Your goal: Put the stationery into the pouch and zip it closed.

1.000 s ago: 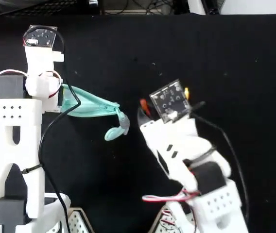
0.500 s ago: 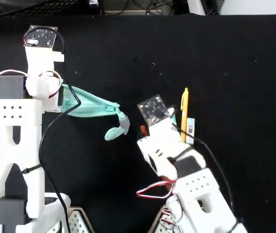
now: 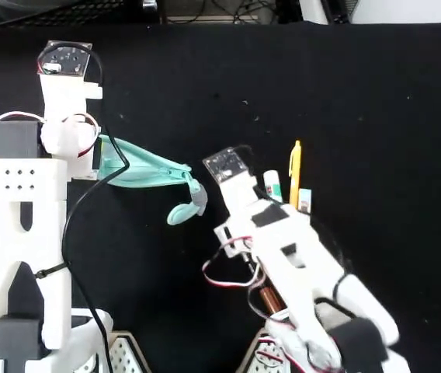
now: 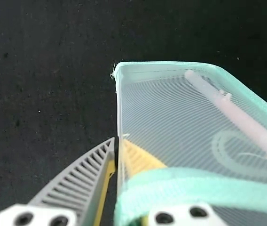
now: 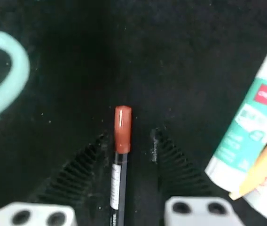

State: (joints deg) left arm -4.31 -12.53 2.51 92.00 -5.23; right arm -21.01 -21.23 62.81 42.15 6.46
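**Right pincer spread over a pen, left pincer pinching the pouch**

Nearest, the right pincer point(image 5: 129, 136) sits low over the black worktop point(image 3: 376, 93). Its fingers are spread, and a red-capped pen point(image 5: 122, 123) lies between them with a gap on either side. Just beside it lie a glue stick point(image 3: 272, 186) and a yellow pen point(image 3: 294, 175), side by side. On the pincer's other side curls the pouch's teal loop point(image 3: 180, 211). Farther back, the left pincer point(image 4: 119, 146) is clamped on the edge of the translucent teal pouch point(image 4: 180, 122). A pale pen point(image 4: 232, 113) lies inside the pouch.
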